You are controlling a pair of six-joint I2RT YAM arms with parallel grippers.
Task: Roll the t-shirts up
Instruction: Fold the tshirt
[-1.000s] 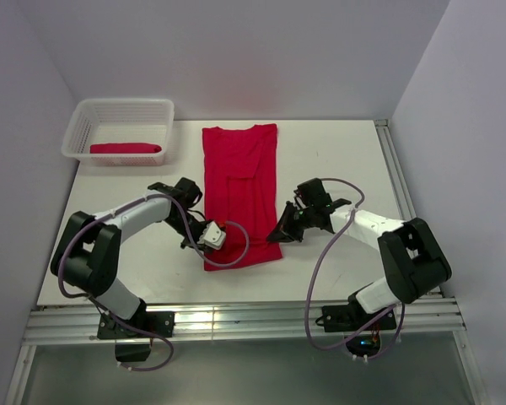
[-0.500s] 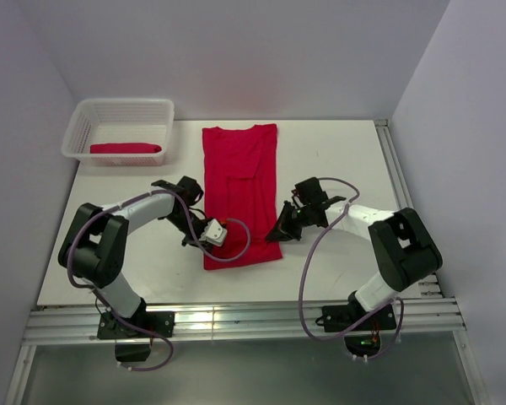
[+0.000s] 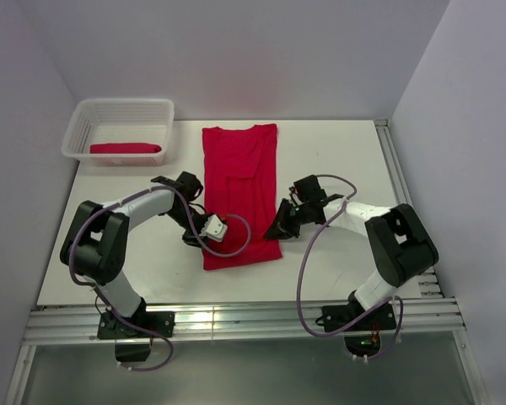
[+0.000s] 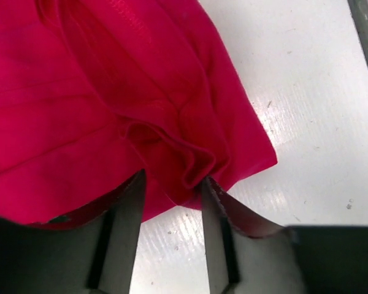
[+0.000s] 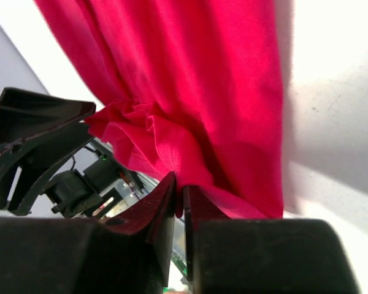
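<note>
A crimson t-shirt (image 3: 240, 181) lies on the table, folded into a long strip, its hem toward the arms. My left gripper (image 3: 207, 242) is at the hem's left corner. In the left wrist view its jaws (image 4: 172, 180) stand narrowly apart, letting go of a bunched fold of the shirt (image 4: 141, 92). My right gripper (image 3: 275, 234) is at the hem's right edge. In the right wrist view it (image 5: 179, 187) is shut on the shirt's (image 5: 190, 92) edge, lifted off the table. A second t-shirt (image 3: 125, 148) lies rolled in the basket.
The white mesh basket (image 3: 80, 126) stands at the far left corner. Grey walls close in the left, back and right sides. A metal rail (image 3: 388, 169) runs along the table's right edge, and another along the near edge.
Both grippers have moved a little toward the back. The cloth at the hem has bunched slightly. The rest of the shirt has not moved.
</note>
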